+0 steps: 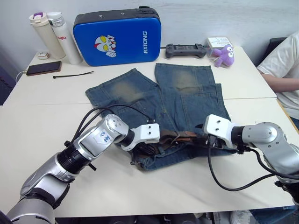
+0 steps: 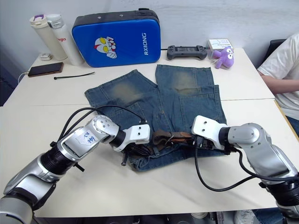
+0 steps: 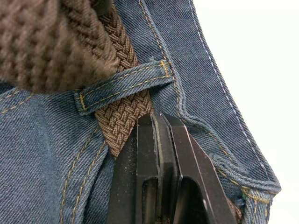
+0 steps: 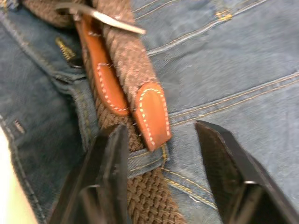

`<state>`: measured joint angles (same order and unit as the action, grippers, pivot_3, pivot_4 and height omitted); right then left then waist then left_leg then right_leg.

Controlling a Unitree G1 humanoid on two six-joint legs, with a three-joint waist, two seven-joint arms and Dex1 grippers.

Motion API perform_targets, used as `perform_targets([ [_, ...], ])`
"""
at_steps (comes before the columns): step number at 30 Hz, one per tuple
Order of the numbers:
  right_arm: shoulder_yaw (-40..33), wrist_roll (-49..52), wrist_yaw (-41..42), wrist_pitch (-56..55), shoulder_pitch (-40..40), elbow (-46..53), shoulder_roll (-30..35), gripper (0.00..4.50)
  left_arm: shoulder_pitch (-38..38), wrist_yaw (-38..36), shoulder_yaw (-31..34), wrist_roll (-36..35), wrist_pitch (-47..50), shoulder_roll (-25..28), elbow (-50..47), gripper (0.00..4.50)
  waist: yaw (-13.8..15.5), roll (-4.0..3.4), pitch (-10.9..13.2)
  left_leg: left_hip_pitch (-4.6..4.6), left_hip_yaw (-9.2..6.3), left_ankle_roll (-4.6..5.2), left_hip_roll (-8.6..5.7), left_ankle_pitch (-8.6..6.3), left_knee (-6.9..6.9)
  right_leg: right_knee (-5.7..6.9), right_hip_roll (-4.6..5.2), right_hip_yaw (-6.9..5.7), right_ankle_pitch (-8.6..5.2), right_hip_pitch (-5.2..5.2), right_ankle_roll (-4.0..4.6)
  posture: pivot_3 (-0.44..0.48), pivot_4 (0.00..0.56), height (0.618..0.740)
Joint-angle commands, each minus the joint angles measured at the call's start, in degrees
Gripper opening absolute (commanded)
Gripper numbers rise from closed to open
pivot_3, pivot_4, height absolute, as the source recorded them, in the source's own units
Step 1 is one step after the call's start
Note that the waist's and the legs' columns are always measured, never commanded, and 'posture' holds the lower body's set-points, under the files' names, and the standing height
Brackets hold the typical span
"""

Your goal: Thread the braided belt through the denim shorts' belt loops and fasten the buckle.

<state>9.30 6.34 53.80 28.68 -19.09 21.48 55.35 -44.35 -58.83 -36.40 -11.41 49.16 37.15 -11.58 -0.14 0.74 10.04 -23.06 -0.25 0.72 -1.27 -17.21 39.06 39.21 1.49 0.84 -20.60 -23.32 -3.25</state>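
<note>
- Head views: the denim shorts [image 1: 173, 102] are lying flat on a white table [image 1: 42, 126], waistband nearest, legs pointing far. The braided belt [image 2: 170, 138] is bunching along the waistband between the left gripper [image 1: 154, 141] and the right gripper [image 2: 198, 141]. Far along the table are sitting a blue padded case [image 1: 119, 37], two bottles [image 1: 56, 32], a phone [image 1: 43, 68], a black cable tie [image 1: 72, 74], a game controller [image 1: 185, 50] and a purple plush toy [image 1: 223, 55]. A person's sleeve [image 1: 285, 60] is showing at the far right.
- Left wrist view: the jaws are pressing together, touching the belt beside a belt loop [image 3: 122, 86] the belt is passing under.
- Right wrist view: the jaws are standing apart around the belt, near its tan leather tip [image 4: 152, 116]; the buckle [image 4: 98, 16] is lying beyond.
</note>
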Motion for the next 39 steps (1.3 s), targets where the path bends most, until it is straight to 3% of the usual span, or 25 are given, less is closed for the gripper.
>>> perform_targets([
  [1,0.6,-2.1,-0.3,-1.8,-1.2,-1.1,-0.6,2.45,1.3,1.7,0.1,3.1,0.8,0.8,1.0,0.0,0.0,0.0,0.0,0.0,0.0,-0.01,0.0,0.0,0.0,0.0,0.0,0.0,0.0,0.0,0.0,0.0,0.15,0.74],
  [14,6.8,-8.6,1.9,-7.7,-6.8,-8.2,-4.3,2.45,2.0,2.7,1.0,3.2,1.4,1.0,-0.1,0.0,-0.1,0.0,0.0,0.02,0.01,-0.04,0.0,0.02,0.01,0.02,0.0,0.0,0.0,0.0,0.0,0.0,0.15,0.74],
  [17,6.7,-9.1,2.3,-8.1,-7.0,-8.3,-4.8,1.59,2.0,2.8,1.2,3.3,1.4,1.2,0.1,0.0,-0.1,0.0,0.0,0.02,0.01,-0.04,0.0,0.02,0.01,0.03,0.0,0.0,0.0,0.0,0.0,0.0,0.15,0.74],
  [20,5.9,-9.6,2.0,-9.3,-7.0,-8.1,-4.8,0.17,2.0,2.8,1.4,3.4,1.3,1.4,0.3,0.0,-0.1,0.0,0.0,0.02,0.01,-0.05,0.0,0.03,0.01,0.03,0.01,0.0,0.0,0.0,0.0,0.0,0.15,0.74],
  [21,5.5,-9.9,1.9,-10.0,-7.0,-8.0,-4.4,0.08,2.1,2.7,1.4,3.4,1.3,1.5,0.3,0.0,0.0,0.0,0.0,0.02,0.01,-0.07,0.0,0.04,0.02,0.03,0.01,0.0,0.0,0.0,0.0,0.0,0.15,0.74],
  [26,-1.2,-9.2,2.4,-11.9,-4.1,-4.1,0.8,0.08,2.6,1.9,0.9,3.3,1.4,2.0,0.0,0.0,0.1,0.0,0.0,0.0,0.01,-0.1,-0.01,0.05,0.02,0.02,0.01,0.0,0.0,-0.01,0.0,0.0,0.15,0.74],
  [33,-16.3,-9.7,1.8,-17.2,10.9,-1.8,9.0,0.08,3.1,0.6,-1.8,5.5,-1.3,3.0,1.3,0.0,0.0,-0.01,0.0,0.06,0.02,0.01,0.01,-0.01,-0.01,-0.02,-0.02,0.0,0.0,0.06,0.0,0.0,0.15,0.74],
  [36,-20.3,-10.3,1.9,-19.0,17.7,-0.6,9.7,0.08,3.0,-0.6,-2.0,5.4,-1.9,2.6,1.2,0.0,0.0,-0.01,0.0,0.17,0.0,0.06,0.01,-0.03,-0.06,-0.09,-0.02,-0.02,0.0,0.26,0.0,0.0,0.15,0.74],
  [39,-21.7,-11.2,0.6,-19.8,21.4,0.4,8.9,0.08,3.1,-1.6,-2.4,5.8,-2.5,3.0,1.3,0.0,0.0,0.0,0.0,0.93,0.02,0.18,0.01,-0.11,-0.37,-0.39,-0.02,0.0,-0.01,1.02,0.0,0.0,0.15,0.74],
])
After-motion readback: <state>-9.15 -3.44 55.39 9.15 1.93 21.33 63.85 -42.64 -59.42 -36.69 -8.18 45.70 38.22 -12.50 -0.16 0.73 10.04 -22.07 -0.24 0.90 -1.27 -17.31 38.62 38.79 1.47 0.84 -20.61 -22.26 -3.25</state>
